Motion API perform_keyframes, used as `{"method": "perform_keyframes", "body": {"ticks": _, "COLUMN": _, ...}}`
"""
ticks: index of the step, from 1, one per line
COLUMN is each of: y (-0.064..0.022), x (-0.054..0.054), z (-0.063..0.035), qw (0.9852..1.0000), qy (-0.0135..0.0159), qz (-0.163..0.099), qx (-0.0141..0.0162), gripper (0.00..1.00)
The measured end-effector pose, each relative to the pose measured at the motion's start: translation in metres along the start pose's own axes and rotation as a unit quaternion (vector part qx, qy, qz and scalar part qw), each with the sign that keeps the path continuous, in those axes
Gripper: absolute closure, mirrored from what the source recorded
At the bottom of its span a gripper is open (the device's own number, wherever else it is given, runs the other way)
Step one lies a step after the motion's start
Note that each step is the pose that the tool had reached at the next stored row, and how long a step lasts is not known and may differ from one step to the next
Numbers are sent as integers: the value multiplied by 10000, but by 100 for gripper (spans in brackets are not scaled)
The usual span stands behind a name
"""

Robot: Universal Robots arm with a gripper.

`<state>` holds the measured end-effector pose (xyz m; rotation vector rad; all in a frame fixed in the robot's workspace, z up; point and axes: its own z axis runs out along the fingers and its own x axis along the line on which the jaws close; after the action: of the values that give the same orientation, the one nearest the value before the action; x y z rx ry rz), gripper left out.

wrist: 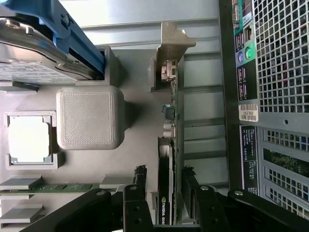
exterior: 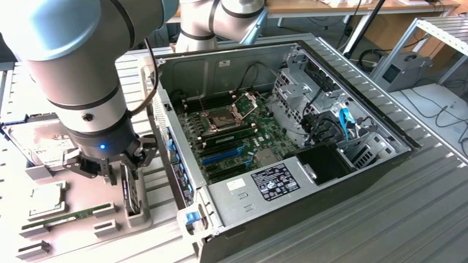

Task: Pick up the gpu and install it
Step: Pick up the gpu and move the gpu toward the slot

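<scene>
At the near edge of the grey parts tray [exterior: 16, 181] a green memory stick [exterior: 73, 213] lies in its cradle, with a processor [exterior: 44, 200] in a square pocket just behind it. Along the tray's edge that faces the computer, the gpu [exterior: 131, 194] stands on its long edge in a slot of the holder, and its silvery end bracket [wrist: 173, 43] is at the end away from the arm. The gripper [exterior: 120, 174] is down over the card with its jaws partly open. In the wrist view one of the fingers [wrist: 140, 176] sits on either side of the thin black board, a gap shows on at least one side, and nothing is clamped. The card looks fully seated in the holder, so the pickup has got as far as lining up and straddling it. It has not been grasped or lifted. Farther back, toward the tray's far corner, a hard drive [exterior: 36, 145] rests in its own mount. Beyond the tray the open computer case [exterior: 219, 68] lies on its side on the worktop, and the motherboard [exterior: 241, 137] faces up. The blue expansion slots [exterior: 219, 157] look bare, so by my reading the install has not begun.
</scene>
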<state>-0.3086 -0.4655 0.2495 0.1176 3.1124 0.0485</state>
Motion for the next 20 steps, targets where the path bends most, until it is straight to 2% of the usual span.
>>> {"method": "perform_keyframes", "body": {"ticks": 6, "y": -2, "x": 2, "z": 47, "qw": 10000, "qy": 1, "qz": 0, "qx": 1, "gripper": 58}}
{"method": "perform_keyframes", "body": {"ticks": 14, "y": -2, "x": 1, "z": 50, "qw": 10000, "qy": 0, "qz": 0, "qx": 0, "gripper": 58}}
{"method": "perform_keyframes", "body": {"ticks": 15, "y": -1, "x": 1, "z": 50, "qw": 10000, "qy": 0, "qz": 0, "qx": 0, "gripper": 59}}
{"method": "perform_keyframes", "body": {"ticks": 16, "y": -2, "x": 1, "z": 50, "qw": 10000, "qy": 0, "qz": 0, "qx": 0, "gripper": 66}}
{"method": "perform_keyframes", "body": {"ticks": 17, "y": -2, "x": 1, "z": 49, "qw": 10000, "qy": 0, "qz": 0, "qx": 1, "gripper": 66}}
{"method": "perform_keyframes", "body": {"ticks": 18, "y": -2, "x": 1, "z": 50, "qw": 10000, "qy": 0, "qz": 0, "qx": 1, "gripper": 73}}
{"method": "perform_keyframes", "body": {"ticks": 20, "y": -2, "x": 1, "z": 50, "qw": 10000, "qy": 0, "qz": 0, "qx": 0, "gripper": 74}}
